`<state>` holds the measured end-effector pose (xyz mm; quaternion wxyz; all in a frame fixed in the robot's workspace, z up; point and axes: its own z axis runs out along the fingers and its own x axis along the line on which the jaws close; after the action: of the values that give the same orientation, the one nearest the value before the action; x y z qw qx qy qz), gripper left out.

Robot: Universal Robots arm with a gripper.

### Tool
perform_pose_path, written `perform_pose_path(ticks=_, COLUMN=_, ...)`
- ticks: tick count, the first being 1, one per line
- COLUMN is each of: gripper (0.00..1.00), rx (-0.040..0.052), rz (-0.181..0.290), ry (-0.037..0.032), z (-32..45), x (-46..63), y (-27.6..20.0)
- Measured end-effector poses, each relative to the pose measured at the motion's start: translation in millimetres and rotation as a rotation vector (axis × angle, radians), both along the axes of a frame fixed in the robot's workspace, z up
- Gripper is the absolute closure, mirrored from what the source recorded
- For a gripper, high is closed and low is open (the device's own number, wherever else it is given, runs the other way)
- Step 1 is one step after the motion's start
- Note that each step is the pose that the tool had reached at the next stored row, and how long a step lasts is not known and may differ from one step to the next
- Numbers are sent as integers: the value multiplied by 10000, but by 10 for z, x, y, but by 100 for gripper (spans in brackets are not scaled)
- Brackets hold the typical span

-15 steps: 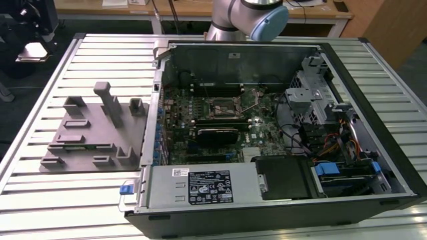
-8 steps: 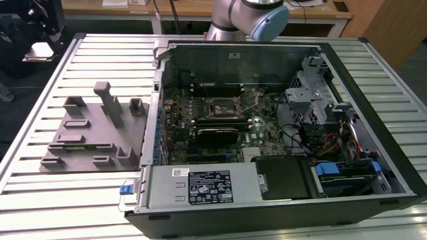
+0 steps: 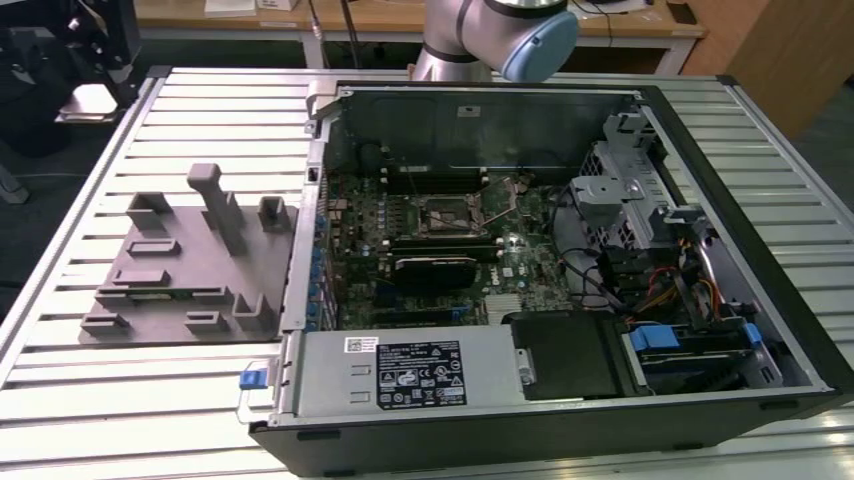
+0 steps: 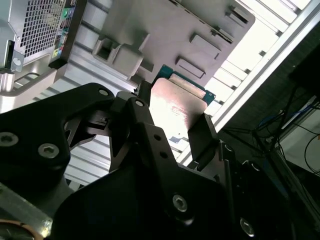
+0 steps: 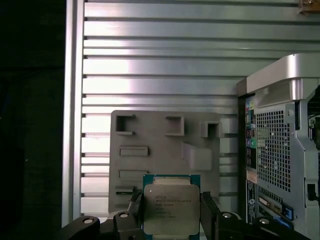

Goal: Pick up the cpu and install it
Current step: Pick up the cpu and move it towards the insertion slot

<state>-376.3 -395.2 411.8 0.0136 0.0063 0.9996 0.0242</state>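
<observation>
Black two-finger hand is clamped on the cpu, a flat square chip with a silver lid and green border, pinched by two opposite edges. Chip hangs above the grey moulded fixture tray on the slatted aluminium tabletop, beside the open black-and-silver PC case, well apart from the dark metal-framed motherboard socket. Risks, my read: edge-only grip is thin, so a jolt could tilt or drop it. Any skew or wrong rotation at the socket would bend pins. Case wall is a snag hazard on entry.
</observation>
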Motion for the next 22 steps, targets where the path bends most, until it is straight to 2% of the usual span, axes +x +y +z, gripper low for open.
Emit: perform_pose_path(ticks=22, gripper=46, rx=0, rz=1, ry=-1, z=0, x=142, y=11)
